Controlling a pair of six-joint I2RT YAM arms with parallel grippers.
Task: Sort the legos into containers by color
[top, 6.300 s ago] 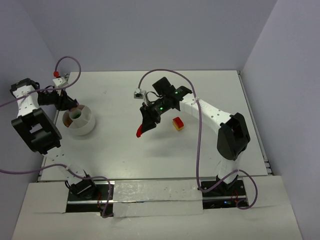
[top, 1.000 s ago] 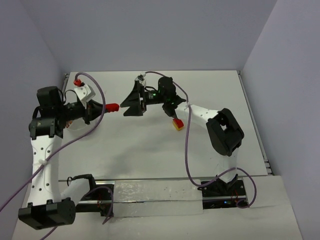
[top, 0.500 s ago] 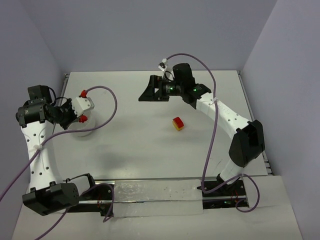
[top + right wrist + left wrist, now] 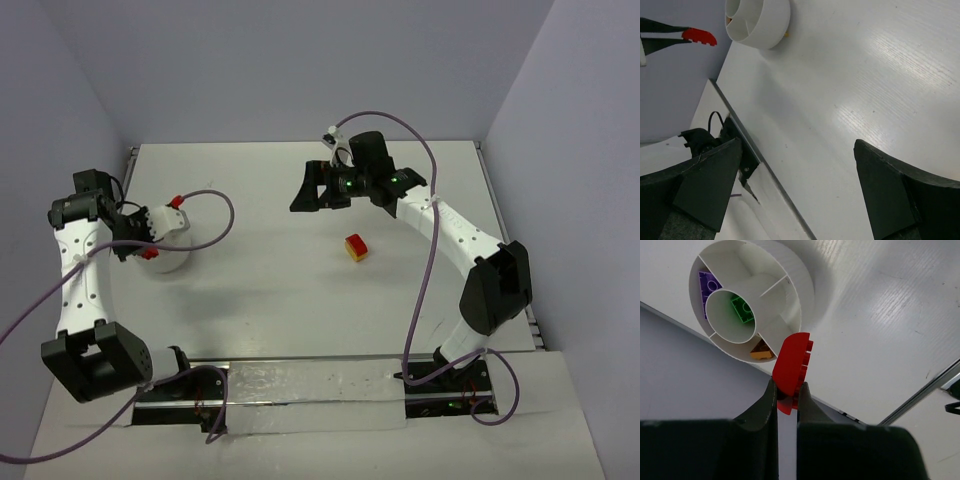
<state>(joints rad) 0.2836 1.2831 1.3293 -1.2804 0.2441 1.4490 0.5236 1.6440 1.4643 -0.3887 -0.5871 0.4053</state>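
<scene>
Top external, left arm (image 4: 72, 285) bent, left jaws pinching red lego (image 4: 150, 253), right jaws gaping

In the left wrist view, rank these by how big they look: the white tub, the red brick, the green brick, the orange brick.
Largest: white tub, by far.
Next: red brick, held in the left gripper and nearest the camera, which inflates it.
Last: green brick and orange brick look alike, both partly hidden by tub walls, so unranked.
</scene>
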